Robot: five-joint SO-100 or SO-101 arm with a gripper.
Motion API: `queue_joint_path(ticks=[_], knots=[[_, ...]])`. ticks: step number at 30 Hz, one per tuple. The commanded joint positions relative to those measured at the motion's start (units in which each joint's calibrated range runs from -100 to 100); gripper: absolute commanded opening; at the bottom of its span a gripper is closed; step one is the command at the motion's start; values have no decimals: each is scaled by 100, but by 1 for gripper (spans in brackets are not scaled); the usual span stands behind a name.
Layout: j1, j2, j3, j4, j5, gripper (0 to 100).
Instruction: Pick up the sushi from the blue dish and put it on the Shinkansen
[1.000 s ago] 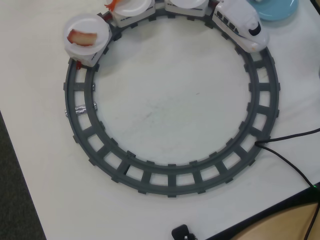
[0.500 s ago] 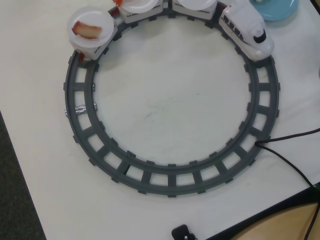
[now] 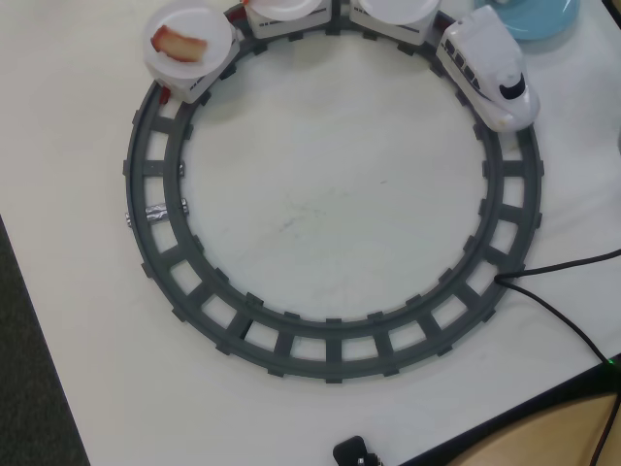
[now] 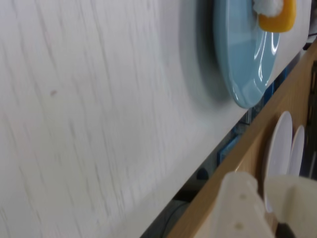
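Pincer (image 4: 267,208) cream and blurred at bottom right of wrist view, nearest the lens; open or clenched cannot be told, nothing seen between its parts.

Sushi (image 4: 277,15) yellow-orange with a bit of white, lying on the dish (image 4: 242,64) at top right of wrist view, not yet picked up. Dish resting on the white table (image 4: 99,124) near its far edge, and cut off at top right corner in overhead view (image 3: 539,17). Shinkansen (image 3: 488,70) standing on the grey track (image 3: 330,345) at upper right of overhead view, close to the dish, pulling cars topped with white plates (image 3: 189,39). Leftmost plate carrying a pink-red piece (image 3: 179,45); others cut off, loads unclear. Judged barely begun: approach, grasp, lift, carry and placing all left.
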Motion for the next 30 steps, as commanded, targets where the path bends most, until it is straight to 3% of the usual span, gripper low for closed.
queue_joint_path(ticks=[1, 7, 13, 22, 30], knots=[[-236, 57, 19, -110, 23, 3], [-447, 1577, -825, -76, 872, 3], [-403, 4575, -3231, -333, 599, 5], [-104, 8140, -6902, -264, 306, 40], [-368, 10871, -9524, 377, 316, 44]])
